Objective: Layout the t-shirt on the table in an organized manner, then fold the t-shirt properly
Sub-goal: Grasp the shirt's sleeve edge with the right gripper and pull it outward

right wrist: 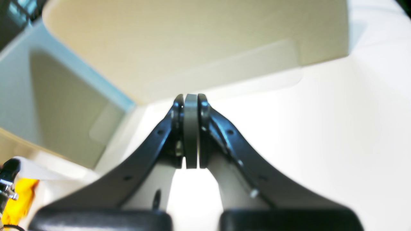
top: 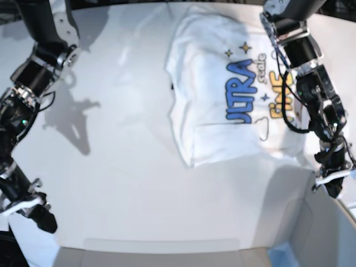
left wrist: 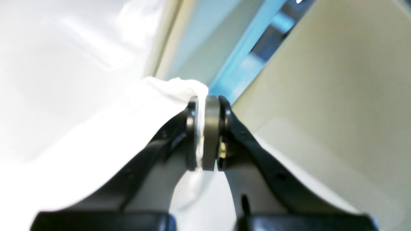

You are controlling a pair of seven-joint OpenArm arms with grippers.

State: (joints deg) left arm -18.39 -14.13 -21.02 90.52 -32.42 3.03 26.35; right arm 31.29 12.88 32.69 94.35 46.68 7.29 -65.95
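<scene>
T-shirt [top: 222, 94] lies rumpled, print up, on table [top: 122, 167].

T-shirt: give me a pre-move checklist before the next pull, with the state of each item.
1. Left gripper shut on the t-shirt fabric: ok.
2. Right gripper shut on nothing, not holding cloth: not ok for a two-handed spread.
3. T-shirt lying flat on the table: not ok, it is rumpled and its lower edge is bunched.
4. Print facing up: ok.
5. Sleeves spread out: cannot tell.
</scene>
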